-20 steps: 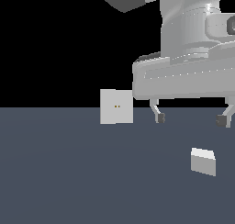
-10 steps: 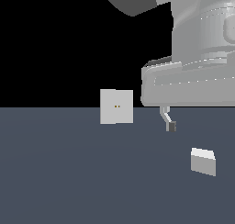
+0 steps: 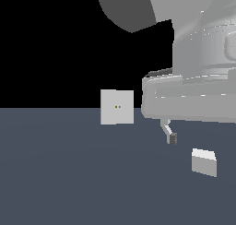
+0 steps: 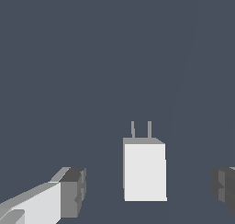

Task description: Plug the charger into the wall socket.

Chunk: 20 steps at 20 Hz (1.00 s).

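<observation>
The gripper [image 4: 147, 191] is spread wide, its 2 dark-padded fingertips [image 4: 73, 191] standing far apart with nothing pinched between them. In the wrist view the charger [image 4: 144, 171] sits in the gap between the fingers, touching neither, roughly midway between them. It is a small white block lying on the dark grey-blue floor [image 4: 92, 58], and 2 thin grey prongs [image 4: 141, 129] stick out of its far end, pointing away from the camera.

In the exterior view only 1 finger [image 3: 171, 135] shows, hanging below the bulky pale grey hand and arm [image 3: 193, 95] that fill the exterior view's right. The charger [image 3: 204, 162] rests on the floor near that finger, lower in the picture and further to the exterior view's right; whether the finger is level with it or above it cannot be told from here.

The wall socket [image 3: 117, 107] stands upright as a flat light grey square plate with 2 tiny yellow-orange dots at its centre, well apart from the charger, toward the exterior view's left against the black background.
</observation>
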Available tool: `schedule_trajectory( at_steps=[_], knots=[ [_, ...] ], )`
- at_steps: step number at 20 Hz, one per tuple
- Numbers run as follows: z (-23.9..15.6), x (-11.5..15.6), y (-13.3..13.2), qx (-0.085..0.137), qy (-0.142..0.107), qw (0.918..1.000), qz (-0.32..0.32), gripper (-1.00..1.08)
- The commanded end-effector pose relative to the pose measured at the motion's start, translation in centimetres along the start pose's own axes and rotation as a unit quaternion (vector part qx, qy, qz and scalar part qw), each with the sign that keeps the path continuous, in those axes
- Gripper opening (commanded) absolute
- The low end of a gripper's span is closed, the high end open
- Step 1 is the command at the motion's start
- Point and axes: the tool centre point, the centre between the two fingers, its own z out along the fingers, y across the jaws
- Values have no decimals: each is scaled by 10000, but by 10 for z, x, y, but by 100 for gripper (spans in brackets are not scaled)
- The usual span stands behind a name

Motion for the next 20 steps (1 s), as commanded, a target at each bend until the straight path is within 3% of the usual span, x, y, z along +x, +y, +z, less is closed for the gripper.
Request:
schedule_trajectory(
  at_steps=[1,9,10,20],
  knots=[
    [12,-1,0,0,-3,10000,5,100],
    [30,-2,0,4,-2,10000,10,100],
    [30,-2,0,4,-2,10000,10,-100],
    [30,-2,0,4,-2,10000,10,-100]
  ],
)
